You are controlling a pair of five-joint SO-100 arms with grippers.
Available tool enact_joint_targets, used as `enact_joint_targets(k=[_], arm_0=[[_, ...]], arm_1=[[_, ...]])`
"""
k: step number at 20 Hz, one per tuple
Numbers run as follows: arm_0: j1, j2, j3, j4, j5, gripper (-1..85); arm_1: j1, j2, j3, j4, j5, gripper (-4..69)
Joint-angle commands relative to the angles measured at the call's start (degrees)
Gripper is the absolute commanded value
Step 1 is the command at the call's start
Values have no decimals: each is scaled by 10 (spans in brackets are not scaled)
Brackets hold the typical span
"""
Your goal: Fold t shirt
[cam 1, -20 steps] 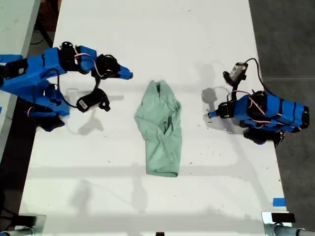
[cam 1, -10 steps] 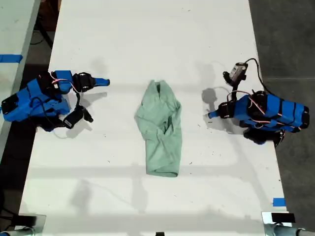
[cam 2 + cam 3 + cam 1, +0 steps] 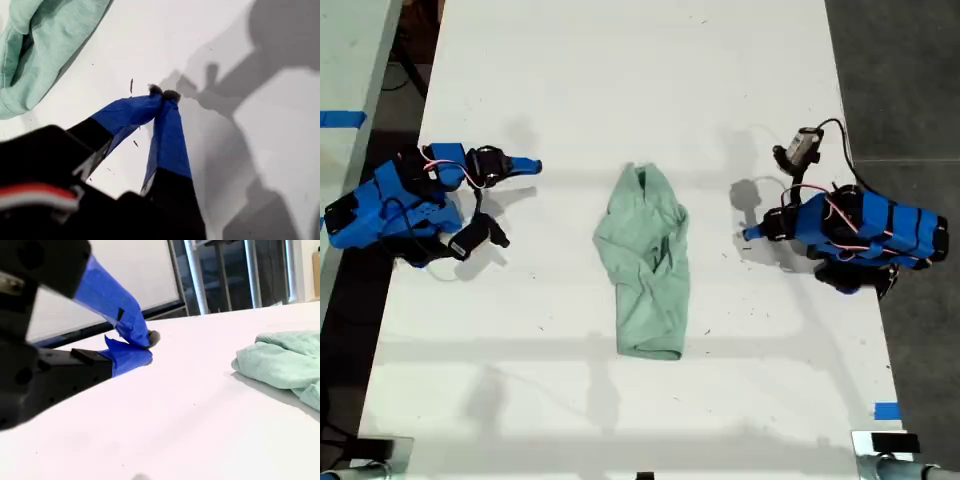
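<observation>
Two grippers: both are shut and hold nothing.
Our first gripper (image 3: 750,234): it is at the exterior view's right, low by the table (image 3: 620,80). In its wrist view the two blue tips press together, with no cloth between them.
Our second gripper (image 3: 528,165): it is at the exterior view's left. Its tips look shut too, but the wrist view sees them from the side, so we think a tiny gap may be there.
T shirt (image 3: 645,265): the pale green t shirt lies on the white table between our two arms. It is well apart from both grippers. It is long, bunched up and full of wrinkles.
Step now: we think the fold is not neat yet. Nothing is being held.
Next move: we would need to open a gripper and reach for an edge of the cloth.
What could go wrong: if we push in with shut tips, we would only shove the t shirt along. If we pinch a thick wrinkle, we may lift many layers and bunch it more. If we pull with one arm only, the soft cloth could slide and twist.
</observation>
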Motion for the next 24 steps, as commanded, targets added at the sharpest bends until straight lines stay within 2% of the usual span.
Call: enact_joint_targets(k=[1,13,15,17,20,22,24], arm_0=[[-8,4,23,1,-11,-3],[-13,4,23,4,-13,-3],[-90,4,7,16,39,-3],[-109,4,7,1,65,-3],[-52,4,12,-35,76,-3],[-11,4,22,-85,107,-3],[3,4,23,-83,110,-3]], arm_1=[[0,6,27,1,-1,1],[0,6,27,1,-1,1],[1,6,27,1,-1,1],[2,6,27,1,-2,1],[11,6,27,0,-4,-9],[16,7,10,-4,-67,-15],[18,7,4,-28,-98,-19]])
